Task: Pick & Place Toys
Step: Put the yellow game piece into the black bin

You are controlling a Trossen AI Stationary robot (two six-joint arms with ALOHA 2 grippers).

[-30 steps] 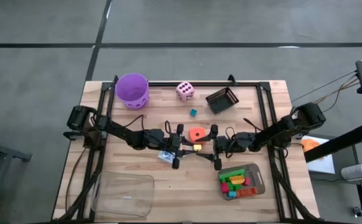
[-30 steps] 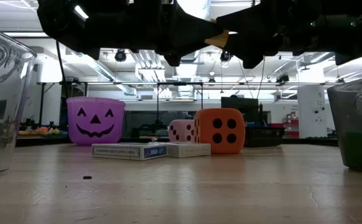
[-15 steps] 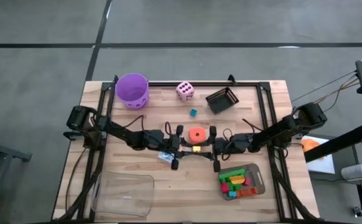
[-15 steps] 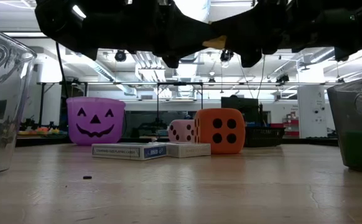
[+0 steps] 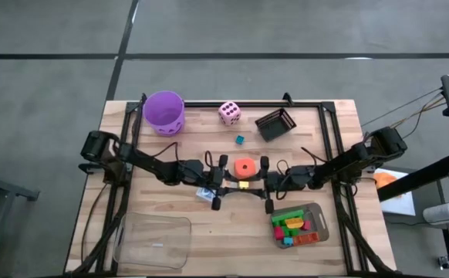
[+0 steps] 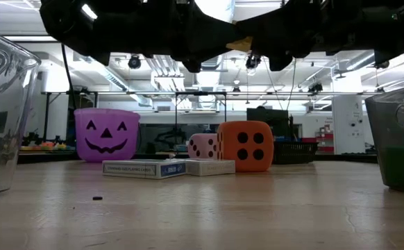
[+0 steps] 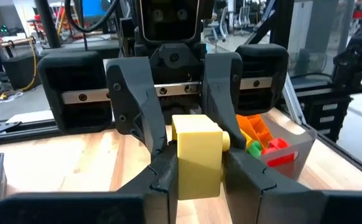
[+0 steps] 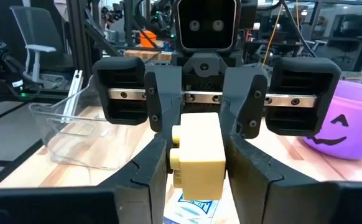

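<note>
Even, bright overhead light on the table; low view backlit by ceiling lamps, arms above silhouetted black; yellow brick sharp between the fingers; room beyond it soft.

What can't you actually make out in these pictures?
- High view: the yellow brick is mostly hidden between the left gripper and right gripper.
- High view: the card pack lies partly under the left arm.
- Low view: both grippers are dark silhouettes, cut off by the upper edge.
- Low view: the card pack's print is too small.
</note>
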